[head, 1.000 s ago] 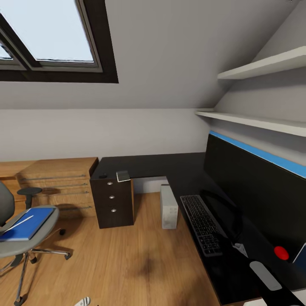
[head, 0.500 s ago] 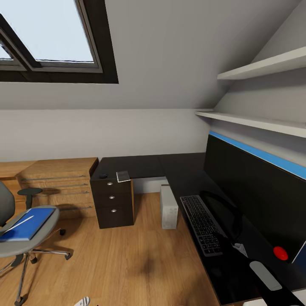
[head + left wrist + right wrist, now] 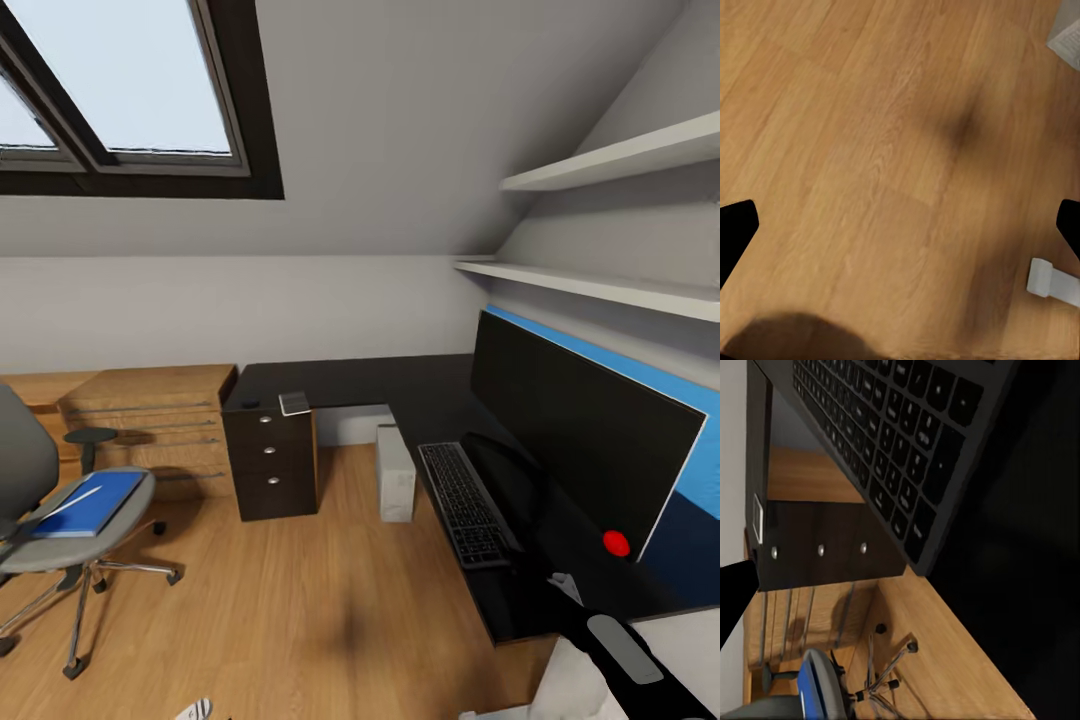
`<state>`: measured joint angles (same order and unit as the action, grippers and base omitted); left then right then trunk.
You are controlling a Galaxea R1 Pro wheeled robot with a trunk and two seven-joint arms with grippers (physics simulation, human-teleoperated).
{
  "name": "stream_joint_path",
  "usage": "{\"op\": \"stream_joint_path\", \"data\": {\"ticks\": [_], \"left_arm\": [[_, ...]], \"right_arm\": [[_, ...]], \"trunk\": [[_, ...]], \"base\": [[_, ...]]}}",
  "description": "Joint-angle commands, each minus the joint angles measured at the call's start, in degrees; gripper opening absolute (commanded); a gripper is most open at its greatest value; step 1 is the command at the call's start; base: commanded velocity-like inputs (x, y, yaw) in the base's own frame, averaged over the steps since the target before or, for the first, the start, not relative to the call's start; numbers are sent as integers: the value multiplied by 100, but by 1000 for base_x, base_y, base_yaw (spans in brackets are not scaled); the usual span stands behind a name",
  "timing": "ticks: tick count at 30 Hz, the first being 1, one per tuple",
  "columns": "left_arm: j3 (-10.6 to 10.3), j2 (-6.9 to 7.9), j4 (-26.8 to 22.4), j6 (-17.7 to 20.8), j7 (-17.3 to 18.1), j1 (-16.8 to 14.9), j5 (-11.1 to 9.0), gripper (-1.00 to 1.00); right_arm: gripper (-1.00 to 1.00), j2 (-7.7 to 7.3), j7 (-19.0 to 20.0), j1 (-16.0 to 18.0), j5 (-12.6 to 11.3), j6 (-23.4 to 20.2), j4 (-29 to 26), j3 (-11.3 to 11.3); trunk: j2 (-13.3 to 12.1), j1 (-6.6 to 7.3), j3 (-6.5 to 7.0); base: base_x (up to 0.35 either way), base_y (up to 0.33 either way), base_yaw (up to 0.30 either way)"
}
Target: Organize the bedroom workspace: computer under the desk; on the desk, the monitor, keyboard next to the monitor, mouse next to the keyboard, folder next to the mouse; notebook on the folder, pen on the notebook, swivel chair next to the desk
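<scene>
Monitor (image 3: 585,435) on desk (image 3: 340,380), folder (image 3: 88,503) on swivel chair (image 3: 60,540)

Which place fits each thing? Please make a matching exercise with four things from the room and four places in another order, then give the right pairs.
Things:
1. folder
2. keyboard
3. computer
4. monitor

Places:
A. standing on the floor beside the desk
B. upright on the desk, behind the keyboard
C. lying on the swivel chair seat
D. flat on the desk, in front of the screen

Pairs: 1-C, 2-D, 3-A, 4-B

The swivel chair (image 3: 60,520) is cut by the frame edge (its backrest mostly lost).
</scene>
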<state>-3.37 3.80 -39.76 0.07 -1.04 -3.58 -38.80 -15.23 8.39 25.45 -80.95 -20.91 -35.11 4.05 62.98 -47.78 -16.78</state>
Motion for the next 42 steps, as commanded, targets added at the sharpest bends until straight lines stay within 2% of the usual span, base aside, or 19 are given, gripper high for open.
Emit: {"op": "stream_joint_path", "data": {"ticks": [1, 25, 31, 36, 42], "left_arm": [[-25, 7, -5, 1, -11, -2, -57, 100], [-24, 6, -5, 1, -13, -2, -66, 100], [-24, 6, -5, -7, -12, -2, -66, 100], [-24, 7, -4, -11, -15, -2, -66, 100], [-24, 7, 1, -1, -18, -2, -81, 100]], "right_arm": [[100, -7, 14, 4, -24, 0, 3, 24], [100, -2, 8, 4, -8, 203, 8, 57], [100, 14, -1, 4, 31, 577, 151, 116], [100, 142, -3, 4, 229, 988, 286, 237], [100, 272, -4, 4, 658, 1259, 567, 387]], "trunk": [[5, 3, -7], [5, 3, -7], [5, 3, -7], [5, 3, -7], [5, 3, -7]], "base": [[-320, -32, 0], [-256, -135, 0], [-108, -86, 0], [-31, -25, 0], [-7, -6, 0]]}}
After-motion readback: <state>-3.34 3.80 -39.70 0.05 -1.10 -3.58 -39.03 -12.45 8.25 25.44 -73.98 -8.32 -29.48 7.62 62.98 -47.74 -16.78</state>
